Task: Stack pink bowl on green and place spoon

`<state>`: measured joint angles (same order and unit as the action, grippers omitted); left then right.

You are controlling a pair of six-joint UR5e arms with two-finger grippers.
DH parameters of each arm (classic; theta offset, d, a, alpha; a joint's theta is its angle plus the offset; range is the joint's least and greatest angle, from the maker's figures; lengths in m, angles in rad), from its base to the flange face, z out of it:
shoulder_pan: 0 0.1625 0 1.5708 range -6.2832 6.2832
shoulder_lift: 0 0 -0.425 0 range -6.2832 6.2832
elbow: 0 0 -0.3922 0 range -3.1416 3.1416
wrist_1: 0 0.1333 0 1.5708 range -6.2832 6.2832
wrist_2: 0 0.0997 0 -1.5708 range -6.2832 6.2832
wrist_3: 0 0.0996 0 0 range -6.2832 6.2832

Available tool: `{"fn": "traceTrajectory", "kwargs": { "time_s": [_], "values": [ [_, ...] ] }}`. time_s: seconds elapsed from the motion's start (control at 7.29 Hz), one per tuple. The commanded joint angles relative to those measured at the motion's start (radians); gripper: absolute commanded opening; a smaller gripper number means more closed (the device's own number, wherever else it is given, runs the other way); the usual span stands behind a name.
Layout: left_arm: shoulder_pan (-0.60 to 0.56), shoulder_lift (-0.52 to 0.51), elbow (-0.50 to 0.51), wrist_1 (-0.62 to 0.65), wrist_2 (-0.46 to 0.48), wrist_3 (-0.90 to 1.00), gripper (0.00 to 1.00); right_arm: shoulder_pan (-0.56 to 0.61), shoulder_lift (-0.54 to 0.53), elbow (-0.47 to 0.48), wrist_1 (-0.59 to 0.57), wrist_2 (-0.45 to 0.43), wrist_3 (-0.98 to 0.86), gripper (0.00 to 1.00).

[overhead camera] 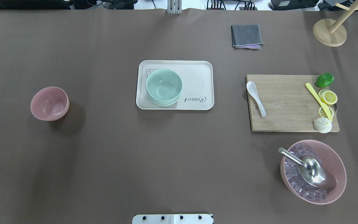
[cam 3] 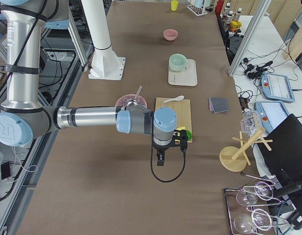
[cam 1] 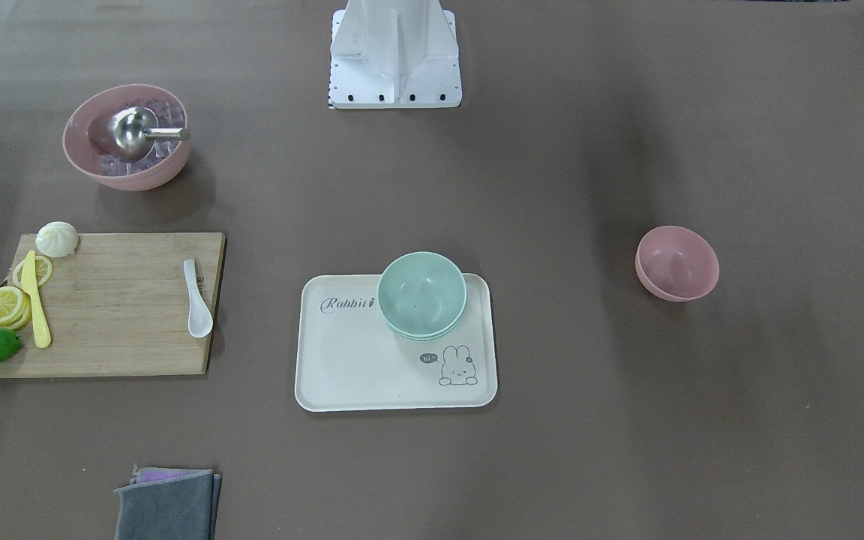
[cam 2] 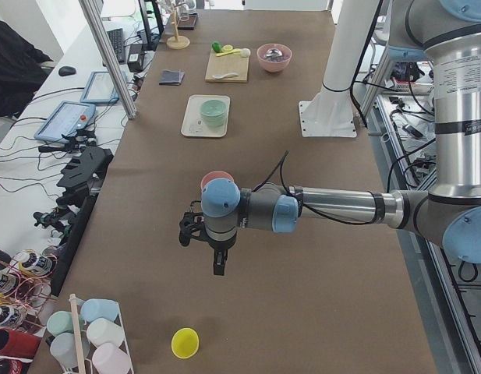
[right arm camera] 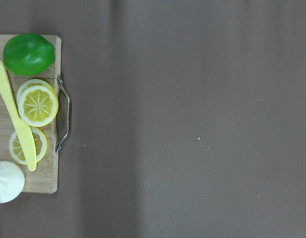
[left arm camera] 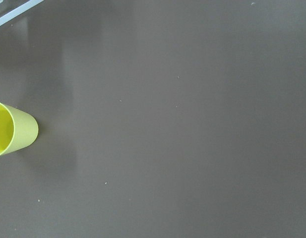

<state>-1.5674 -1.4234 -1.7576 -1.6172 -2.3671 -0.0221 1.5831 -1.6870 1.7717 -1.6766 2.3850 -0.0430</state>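
The small pink bowl (overhead camera: 49, 103) stands alone on the table's left side, upright and empty. The stacked mint-green bowls (overhead camera: 163, 86) sit on a cream rabbit tray (overhead camera: 197, 77) in the middle. The white spoon (overhead camera: 255, 98) lies on the near-middle end of a wooden cutting board (overhead camera: 284, 102) on the right. My left gripper (cam 2: 217, 261) hangs above bare table beyond the pink bowl; my right gripper (cam 3: 159, 159) hangs past the board's far end. Both show only in the side views, so I cannot tell whether they are open or shut.
The board also carries a lime (overhead camera: 324, 79), lemon slices (overhead camera: 328, 97), a yellow knife (overhead camera: 318, 100) and a white bun (overhead camera: 322, 125). A larger pink bowl (overhead camera: 337, 161) holds a metal scoop and clear cubes. A grey cloth (overhead camera: 246, 36) lies at the far edge. A yellow cup (left arm camera: 11, 129) stands near the left gripper.
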Motion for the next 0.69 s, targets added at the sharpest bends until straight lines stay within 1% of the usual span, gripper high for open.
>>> {"fn": "traceTrajectory", "kwargs": {
  "time_s": [0.0,0.55],
  "values": [
    [-0.002,0.003,-0.002,-0.003,0.002,0.005,0.99,0.0,0.0,0.0,0.0,0.0,0.0,1.0],
    [0.0,0.001,-0.002,-0.001,0.0,0.002,0.99,0.0,0.0,-0.003,0.0,0.006,0.0,1.0]
  ]
}}
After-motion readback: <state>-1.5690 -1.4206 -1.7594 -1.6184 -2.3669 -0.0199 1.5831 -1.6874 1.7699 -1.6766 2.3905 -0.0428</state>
